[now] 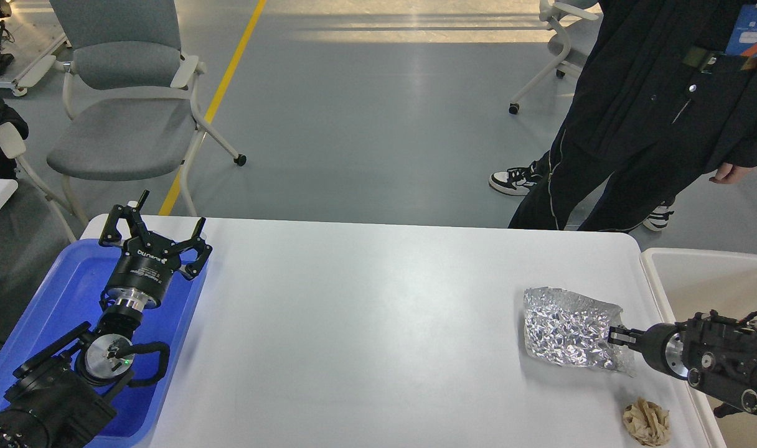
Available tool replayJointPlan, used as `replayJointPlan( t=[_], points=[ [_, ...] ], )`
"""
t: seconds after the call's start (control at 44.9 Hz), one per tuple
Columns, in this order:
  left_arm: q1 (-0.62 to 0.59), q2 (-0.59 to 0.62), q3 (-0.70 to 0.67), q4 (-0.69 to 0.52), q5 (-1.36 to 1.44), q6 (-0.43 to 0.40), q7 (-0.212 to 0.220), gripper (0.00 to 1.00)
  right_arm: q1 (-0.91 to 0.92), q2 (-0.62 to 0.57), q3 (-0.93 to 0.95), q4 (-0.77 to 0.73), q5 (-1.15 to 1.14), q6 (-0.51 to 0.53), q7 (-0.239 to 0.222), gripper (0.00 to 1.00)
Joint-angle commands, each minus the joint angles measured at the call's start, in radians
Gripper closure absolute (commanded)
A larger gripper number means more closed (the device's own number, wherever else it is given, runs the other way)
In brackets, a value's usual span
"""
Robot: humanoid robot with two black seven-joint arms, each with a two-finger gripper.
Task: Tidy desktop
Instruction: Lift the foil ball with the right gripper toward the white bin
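Right gripper (616,336): at the foil bag's right edge, fingers dark and seen end-on; cannot tell if pinching the bag or just touching it.
Left gripper (156,231): 2 fingers spread wide, holding nothing, hovering over the far end of the blue tray (61,292), well apart from the foil bag.
Desktop (366,330): white, smooth, slightly glossy, rounded corners; foil bag lies on its right part.
Foil bag (565,330): crinkled silver, shiny, flattened, roughly rectangular; long axis runs left-right, in line with the right arm's approach.
Key relation: foil bag lies directly left of the right gripper, pinched or just touched by it; right arm is far nearer than left.
Paper wad (647,422): tan, crumpled, matte, small; on the desktop, nearer the robot than the foil bag and just right of it, near the desktop edge.
Cream bin (665,292): rimmed, plain plastic look, right of the foil bag, just beyond the desktop's right edge.
Judgement: likely step is moving the foil bag rightward toward the bin; thin foil may crumple or slip.
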Motion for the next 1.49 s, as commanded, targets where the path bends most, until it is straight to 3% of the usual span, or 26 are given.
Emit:
replayJointPlan(
  t=[0.0, 0.334, 0.668, 0.802, 1.136, 1.47],
  points=[
    [0.000, 0.000, 0.000, 0.000, -0.001, 0.000, 0.000, 0.00, 0.002, -0.005, -0.003, 0.005, 0.006, 0.005, 0.015, 1.00],
    [0.000, 0.000, 0.000, 0.000, 0.001, 0.000, 0.000, 0.00, 0.086, -0.099, -0.016, 0.142, 0.006, 0.025, 0.013, 1.00],
    [0.000, 0.000, 0.000, 0.000, 0.001, 0.000, 0.000, 0.00, 0.267, -0.358, -0.024, 0.432, -0.009, 0.157, 0.005, 1.00],
    [0.000, 0.000, 0.000, 0.000, 0.001, 0.000, 0.000, 0.00, 0.353, -0.458, -0.023, 0.510, -0.013, 0.246, 0.007, 1.00],
    [0.000, 0.000, 0.000, 0.000, 0.001, 0.000, 0.000, 0.00, 0.554, -0.642, -0.020, 0.689, -0.099, 0.335, 0.005, 1.00],
    [0.000, 0.000, 0.000, 0.000, -0.001, 0.000, 0.000, 0.00, 0.659, -0.703, -0.013, 0.717, -0.142, 0.398, 0.002, 1.00]
  ],
)
